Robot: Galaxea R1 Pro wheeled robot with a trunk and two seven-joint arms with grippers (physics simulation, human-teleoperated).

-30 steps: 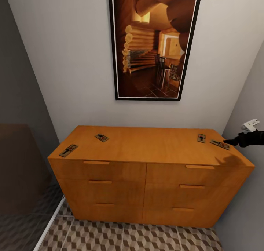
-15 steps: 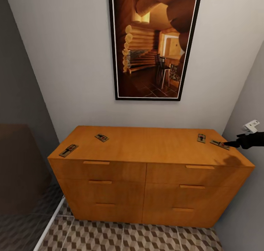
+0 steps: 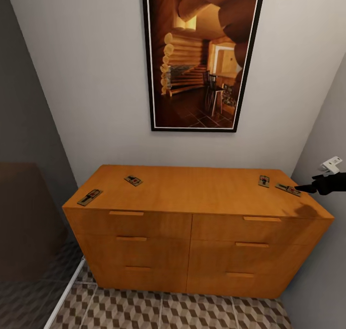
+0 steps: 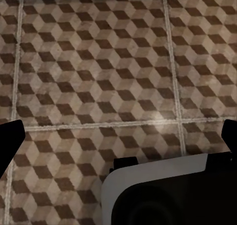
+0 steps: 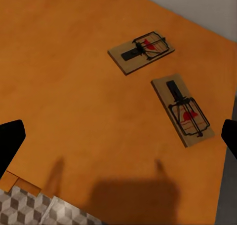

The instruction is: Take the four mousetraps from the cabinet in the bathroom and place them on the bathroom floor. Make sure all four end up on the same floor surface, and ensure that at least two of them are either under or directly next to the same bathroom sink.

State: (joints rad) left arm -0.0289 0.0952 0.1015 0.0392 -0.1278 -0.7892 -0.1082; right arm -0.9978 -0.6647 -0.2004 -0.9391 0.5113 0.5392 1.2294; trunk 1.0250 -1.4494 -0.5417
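Observation:
Four mousetraps lie on top of the orange-wood cabinet (image 3: 192, 223). Two are at its left end, one (image 3: 90, 197) near the front corner and one (image 3: 133, 180) further back. The other two (image 3: 264, 181) (image 3: 288, 189) lie at the right end. My right gripper (image 3: 303, 188) hovers just right of the rightmost trap, open and holding nothing. In the right wrist view both right-end traps (image 5: 141, 52) (image 5: 182, 110) lie ahead of the open gripper (image 5: 118, 143). My left gripper (image 4: 118, 136) is open over the bathroom floor (image 4: 98, 62). The sink is out of view.
A tall framed picture (image 3: 202, 55) hangs on the wall behind the cabinet. A grey wall (image 3: 322, 252) stands close against the cabinet's right end. A dark partition (image 3: 24, 213) rises at the left. Cube-patterned floor tiles (image 3: 168, 314) run in front of the drawers.
My right gripper has drawn back slightly to the right, away from the rightmost mousetrap. The four traps and the camera have not moved.

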